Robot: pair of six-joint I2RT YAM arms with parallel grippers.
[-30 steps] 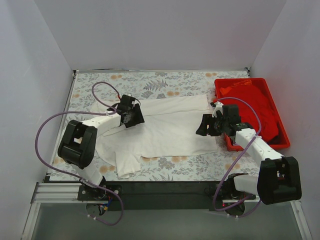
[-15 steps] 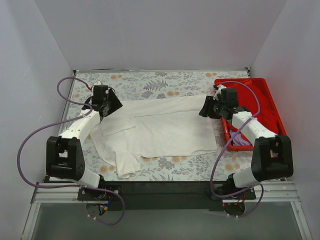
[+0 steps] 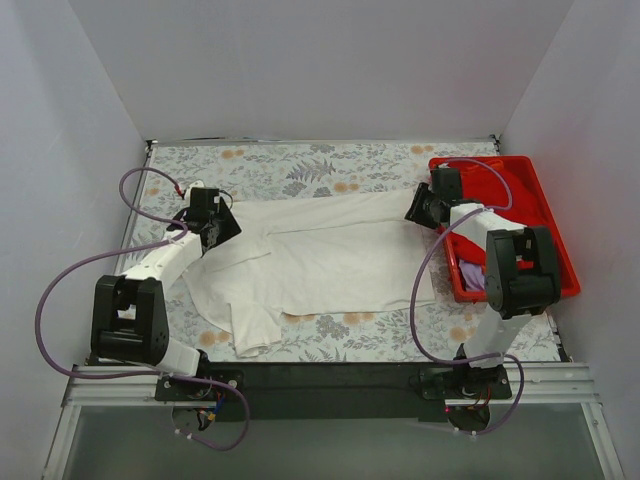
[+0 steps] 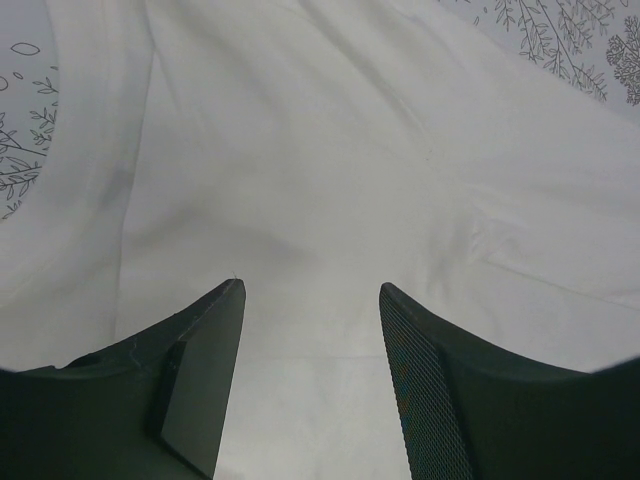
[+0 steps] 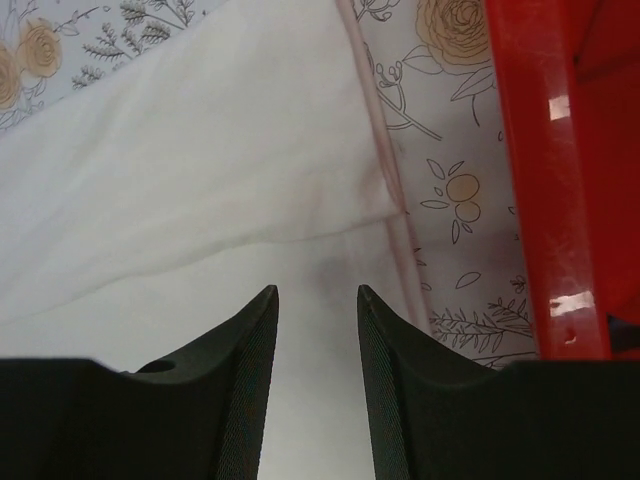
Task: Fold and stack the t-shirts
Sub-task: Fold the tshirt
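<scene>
A white t-shirt (image 3: 330,255) is seen from above, spread flat across the middle of a floral grey tablecloth (image 3: 300,165), with one sleeve trailing toward the near edge. A red t-shirt (image 3: 525,225) is heaped inside a red plastic tray (image 3: 497,160) at the right side of the table. The white shirt's far right corner lies just beside the tray.

The left gripper (image 3: 215,222) is positioned over the shirt's far left corner. The right gripper (image 3: 420,208) is positioned over its far right corner, close to the tray.

In the left wrist view, the left gripper's fingers (image 4: 205,380) are held clearly apart. Smooth white cloth is seen below and between them, and they are not closed on it.

In the right wrist view, the right gripper's fingers (image 5: 245,380) are separated by a narrow gap. They are pointed at the shirt's hemmed edge, which is laid on the tablecloth next to the tray's wall. The cloth is not clamped.
</scene>
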